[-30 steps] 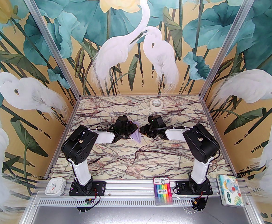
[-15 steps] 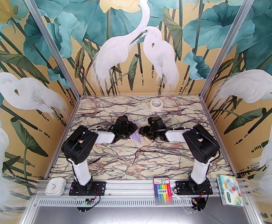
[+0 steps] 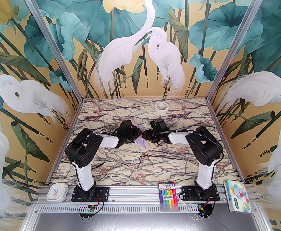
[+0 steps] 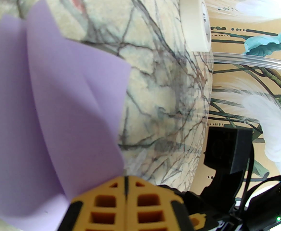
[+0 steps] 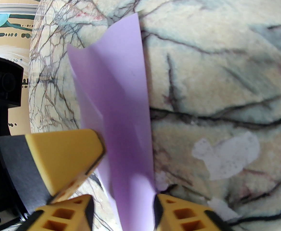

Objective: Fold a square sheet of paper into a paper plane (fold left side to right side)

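The square sheet of paper is folded into a slim lavender paper plane standing on its edge mid-table, its point toward the near side. My left gripper reaches it from the left. In the left wrist view its yellow fingers are pressed together, and the paper plane runs into their tip. My right gripper comes in from the right. In the right wrist view its jaws straddle the paper plane, with the right gripper open around the lower part. The left fingertip touches the sheet's left face.
A white tape roll lies near the back wall, also in the left wrist view. On the front rail sit a small clock, a marker pack and a tissue pack. A white smudge marks the table.
The right arm has slid left, bringing its gripper up to the plane. The left gripper has kept its hold and barely shifted.
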